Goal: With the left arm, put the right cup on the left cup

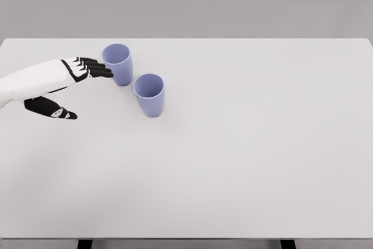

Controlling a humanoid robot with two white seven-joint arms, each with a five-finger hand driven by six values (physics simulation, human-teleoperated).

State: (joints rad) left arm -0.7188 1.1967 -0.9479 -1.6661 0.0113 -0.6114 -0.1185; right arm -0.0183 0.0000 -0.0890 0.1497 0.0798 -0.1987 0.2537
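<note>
The left robot hand (87,69) reaches in from the left over the white surface (250,155), fingers stretched out flat and thumb dropped well below them, holding nothing; its fingertips point right and sit just beside, perhaps touching, the left cup (118,63). The right cup (149,94), the one to be lifted, stands upright with its mouth up, to the right of the hand and nearer the camera, close beside the left cup; so the hand likely must shift past the left cup to reach it; the right arm is out of view.
</note>
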